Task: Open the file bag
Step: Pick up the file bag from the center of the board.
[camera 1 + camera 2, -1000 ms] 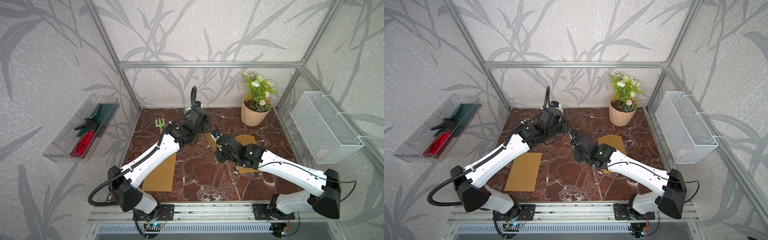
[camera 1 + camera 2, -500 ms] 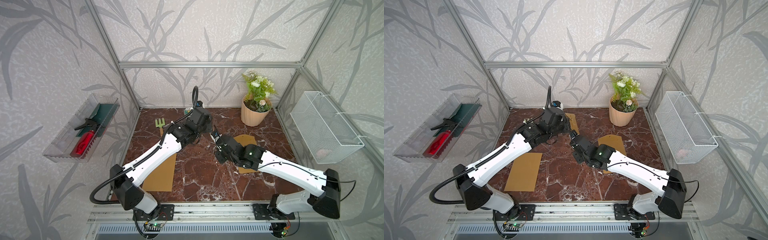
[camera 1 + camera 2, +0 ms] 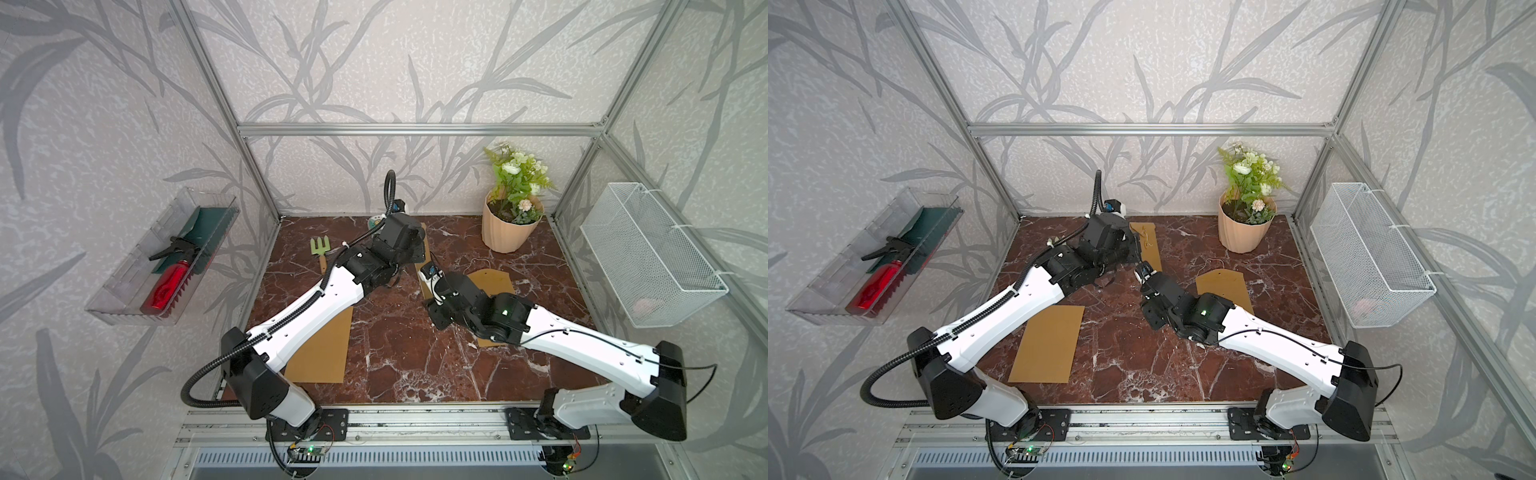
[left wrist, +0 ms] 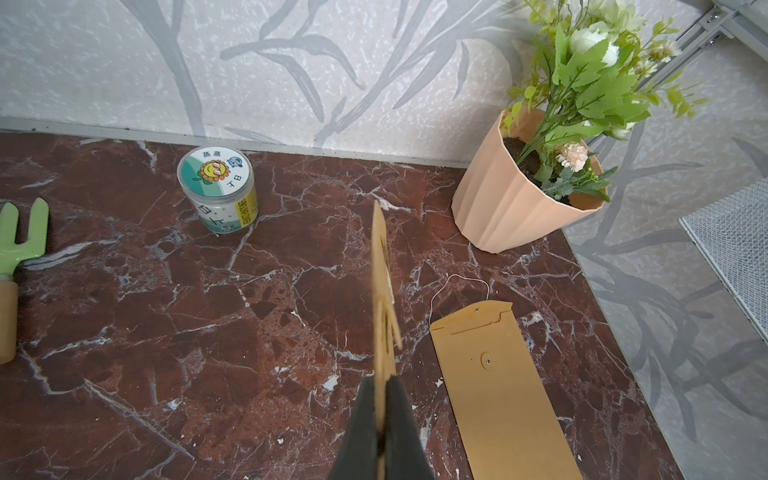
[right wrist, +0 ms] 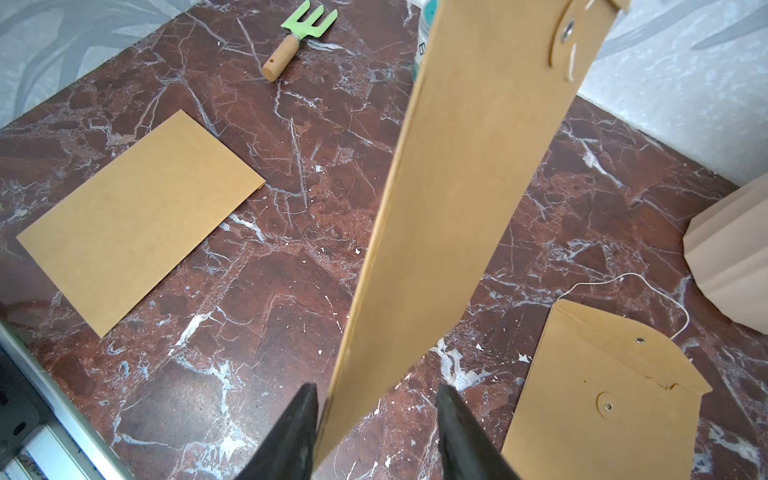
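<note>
**Left wrist view: file bag (image 4: 380, 291) clamped in L pincer (image 4: 381, 419)**

L pincer closed tight on the bag, seen edge-on, raised off counter (image 4: 166, 332). R pincer (image 5: 376, 432) open, bag's lower end between its fingers. 2nd envelope (image 4: 498, 374) flat on counter nearby.

Bright, even, diffuse light; faint soft shadows on the marble tabletop (image 3: 395, 332); wide-angle stretch at top views' edges; the close file bag (image 5: 457, 187) blurs slightly

Left arm (image 3: 316, 307) and right arm (image 3: 582, 345) meet at the file bag (image 3: 424, 249); plant pot (image 3: 505, 235) nearby.
</note>
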{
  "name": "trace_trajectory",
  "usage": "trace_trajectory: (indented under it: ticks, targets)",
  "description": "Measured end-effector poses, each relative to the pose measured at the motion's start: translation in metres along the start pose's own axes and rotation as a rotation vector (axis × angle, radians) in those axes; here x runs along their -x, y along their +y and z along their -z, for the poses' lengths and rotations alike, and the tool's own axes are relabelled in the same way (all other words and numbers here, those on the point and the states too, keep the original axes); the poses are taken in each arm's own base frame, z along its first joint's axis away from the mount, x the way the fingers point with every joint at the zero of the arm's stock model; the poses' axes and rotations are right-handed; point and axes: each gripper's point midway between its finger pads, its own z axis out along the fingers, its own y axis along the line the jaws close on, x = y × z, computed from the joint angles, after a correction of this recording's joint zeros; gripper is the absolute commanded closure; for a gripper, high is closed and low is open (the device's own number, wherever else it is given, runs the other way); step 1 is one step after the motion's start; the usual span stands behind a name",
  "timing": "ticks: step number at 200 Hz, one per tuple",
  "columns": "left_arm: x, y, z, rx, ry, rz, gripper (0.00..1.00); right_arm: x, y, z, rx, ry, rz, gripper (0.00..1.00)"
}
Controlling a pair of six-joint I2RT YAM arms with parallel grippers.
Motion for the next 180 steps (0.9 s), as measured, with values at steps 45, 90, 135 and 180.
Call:
trace_trajectory:
  ticks: [45,90,135,180]
  targets:
    - [0.016,0.007,0.007,-0.006,-0.068,0.007,1.0,-0.011,0.003,-0.001,0.028,0.021,-0.004,0.48]
    - [0.022,0.023,0.014,-0.016,-0.121,0.015,1.0,-0.024,0.007,-0.002,0.06,0.042,-0.017,0.46]
    - [0.018,0.033,0.021,-0.066,-0.156,0.012,1.0,-0.017,-0.01,0.006,0.087,0.006,-0.086,0.46]
    - [0.009,0.037,0.028,-0.139,-0.168,0.004,1.0,-0.014,-0.049,0.007,0.132,-0.024,-0.222,0.46]
